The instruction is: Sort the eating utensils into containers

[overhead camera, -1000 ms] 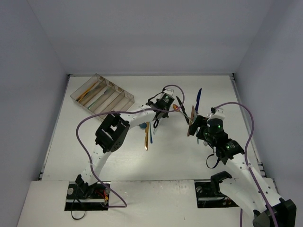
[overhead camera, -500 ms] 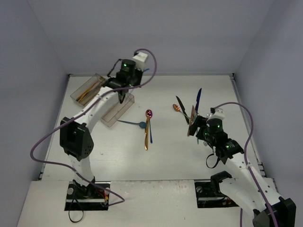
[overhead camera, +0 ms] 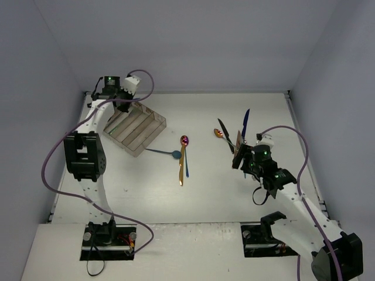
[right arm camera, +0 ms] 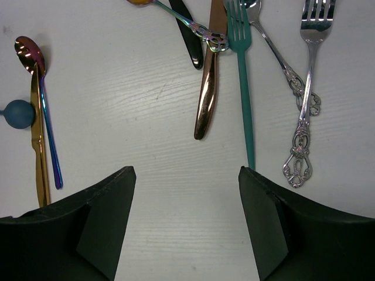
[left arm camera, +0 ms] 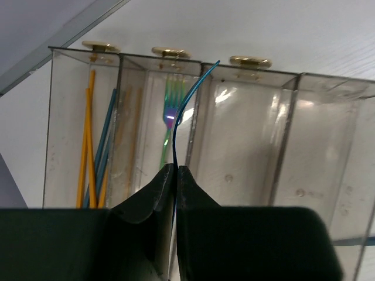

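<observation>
The left tool (left arm camera: 176,175) is clenched on a thin blue utensil (left arm camera: 186,99), over the tray (left arm camera: 285,140) at far left. Its compartments (left arm camera: 240,146) run lengthwise with the utensil. The right tool (right arm camera: 184,178) hangs released above loose cutlery (right arm camera: 206,88).

The table (overhead camera: 199,202) under me is white, and up close its surface shows a fine wood grain. Pale grey walls (overhead camera: 187,41) box it in at the back and on both sides. A cream board (overhead camera: 193,249) lies across its near edge.
</observation>
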Controlling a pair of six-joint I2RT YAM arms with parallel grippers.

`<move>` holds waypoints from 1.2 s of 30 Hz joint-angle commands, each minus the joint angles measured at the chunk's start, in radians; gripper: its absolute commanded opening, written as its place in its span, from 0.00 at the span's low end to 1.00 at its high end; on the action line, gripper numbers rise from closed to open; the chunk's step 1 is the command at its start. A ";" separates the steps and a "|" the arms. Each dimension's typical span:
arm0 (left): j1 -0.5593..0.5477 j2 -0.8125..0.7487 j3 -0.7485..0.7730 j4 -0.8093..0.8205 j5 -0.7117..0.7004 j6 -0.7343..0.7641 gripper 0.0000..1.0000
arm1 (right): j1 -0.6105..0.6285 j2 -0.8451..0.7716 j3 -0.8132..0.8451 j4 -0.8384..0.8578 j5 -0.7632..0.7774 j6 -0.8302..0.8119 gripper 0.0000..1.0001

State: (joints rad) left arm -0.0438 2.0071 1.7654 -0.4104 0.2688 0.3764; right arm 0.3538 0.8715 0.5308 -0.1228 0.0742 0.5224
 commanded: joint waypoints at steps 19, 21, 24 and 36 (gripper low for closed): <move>0.117 0.119 0.066 0.212 0.134 -0.023 0.28 | -0.005 0.061 0.045 0.040 0.059 0.005 0.68; 0.116 0.090 0.060 0.225 0.129 -0.046 0.39 | -0.005 0.065 0.063 0.040 0.082 0.003 0.68; 0.113 0.029 0.036 0.265 0.127 -0.112 0.47 | -0.004 0.073 0.089 0.039 0.125 0.005 0.68; -0.018 -0.409 -0.198 0.312 -0.005 -0.585 0.62 | -0.056 0.282 0.228 0.023 0.312 0.030 0.60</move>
State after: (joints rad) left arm 0.0125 1.7991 1.6284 -0.1666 0.3157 0.0302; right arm 0.3360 1.0905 0.6821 -0.1233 0.2874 0.5322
